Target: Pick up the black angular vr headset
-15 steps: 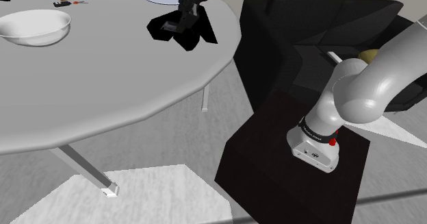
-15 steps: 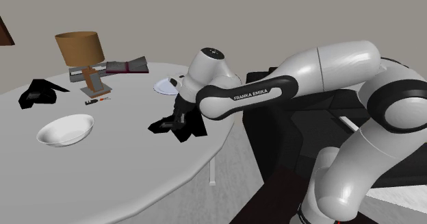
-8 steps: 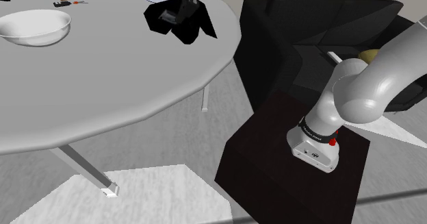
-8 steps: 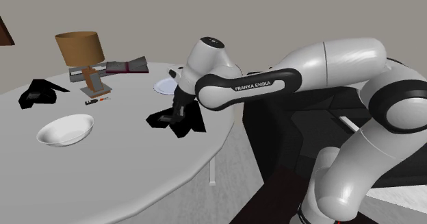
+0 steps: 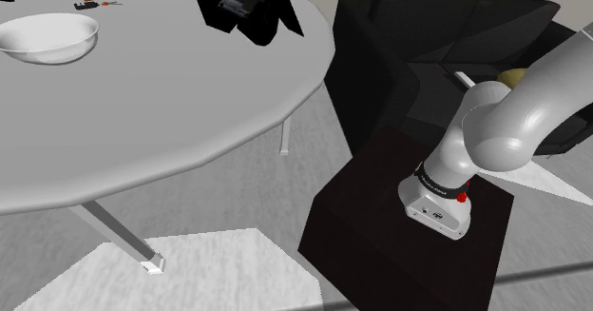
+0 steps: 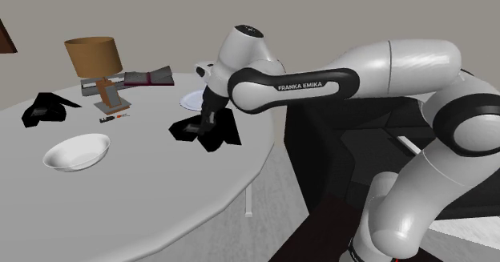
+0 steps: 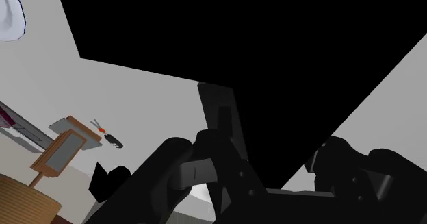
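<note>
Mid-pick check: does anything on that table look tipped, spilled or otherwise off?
Nothing looks spilled or tipped. The lamp stands upright and the white bowl sits flat on the table. The only skewed thing is the black headset, which is clasped in the gripper and looks slanted rather than level.

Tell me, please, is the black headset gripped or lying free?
Gripped: the claw clasps part of the headset between its fingers in the wrist view.

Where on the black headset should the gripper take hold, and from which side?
Likely from above, across the middle of the headset, between its splayed angular wings, which spread too wide to span. The gripper is shut there now.
</note>
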